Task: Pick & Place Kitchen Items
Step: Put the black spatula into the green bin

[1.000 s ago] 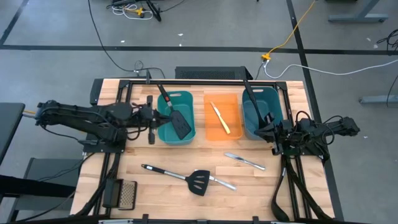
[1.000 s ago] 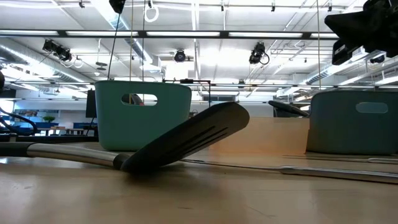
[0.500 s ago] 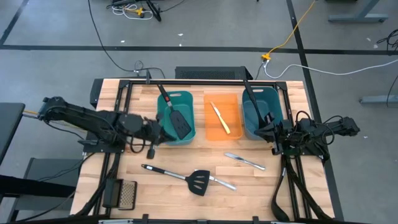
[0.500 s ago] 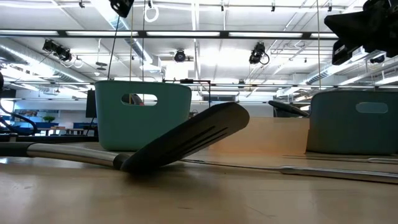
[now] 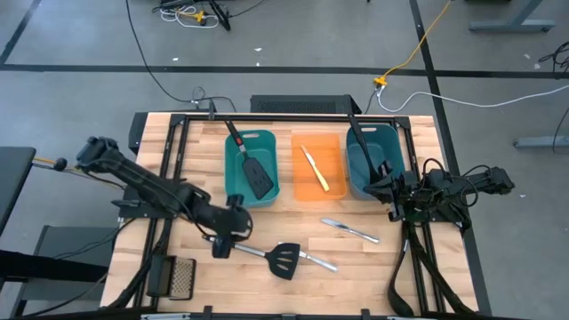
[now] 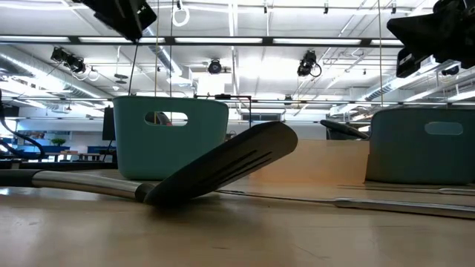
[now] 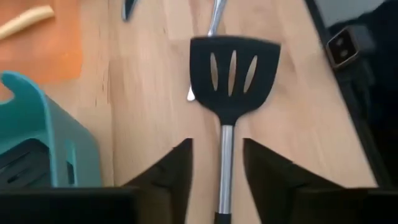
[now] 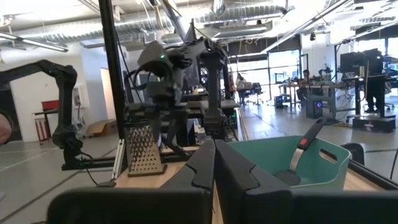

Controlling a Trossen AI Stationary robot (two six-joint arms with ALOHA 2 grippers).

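Observation:
A black slotted spatula lies on the table near the front, its silver handle pointing toward the left edge. My left gripper hangs open above that handle, tipped downward, its fingers still well above it; from overhead the gripper is over the handle's free end. A second black spatula leans in the left teal bin. A yellow-handled knife lies in the orange bin. A silver knife lies flat on the wood. My right gripper waits shut at the right.
A right teal bin holds a black ladle. A mesh grater lies at the near left corner. Another silver piece shows beside the spatula's head. Bare wood lies between the bins and the spatula.
My left gripper has swung from beside the left teal bin toward the table's near edge, sinking and tipping its fingers downward, and now stands over the spatula's handle. The spatula and the other items have not moved.

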